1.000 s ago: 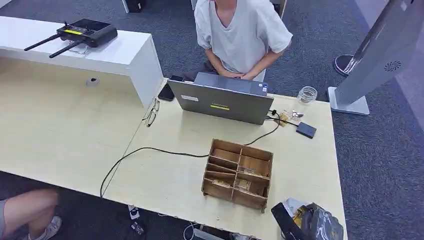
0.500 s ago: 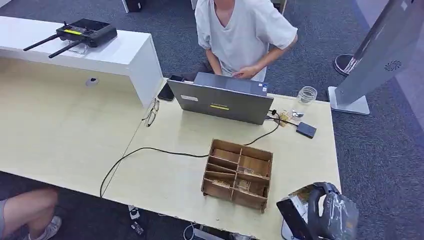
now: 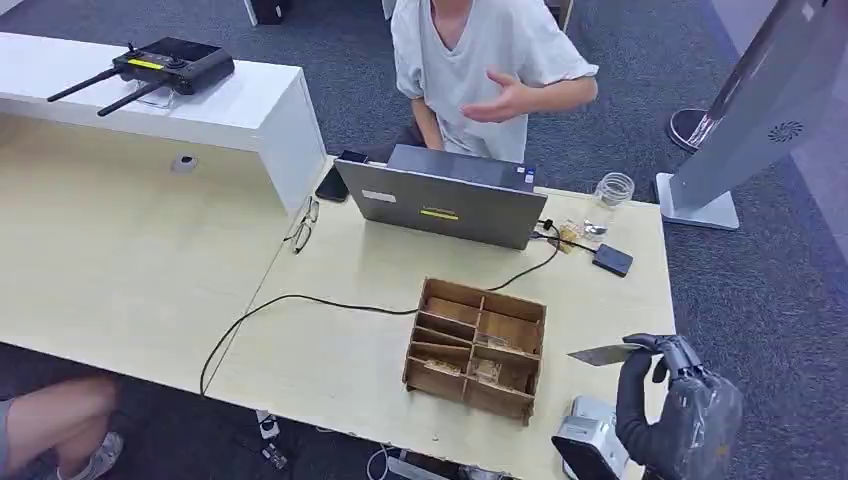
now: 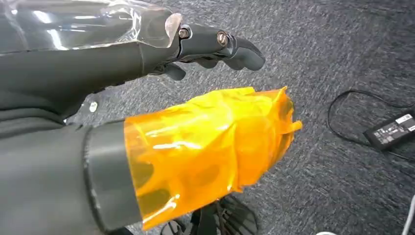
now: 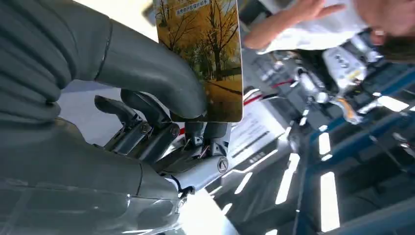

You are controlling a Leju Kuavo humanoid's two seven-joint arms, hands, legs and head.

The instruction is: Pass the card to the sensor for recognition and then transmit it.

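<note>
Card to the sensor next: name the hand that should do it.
Right. The right hand already pinches the card above the table edge; the left hand hangs over carpet, holding nothing.

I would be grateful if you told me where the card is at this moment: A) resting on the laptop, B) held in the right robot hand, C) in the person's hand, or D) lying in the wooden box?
B: the right robot hand pinches the card above the table's near right corner, and the right wrist view shows the thumb pressed on the card's tree picture.
</note>
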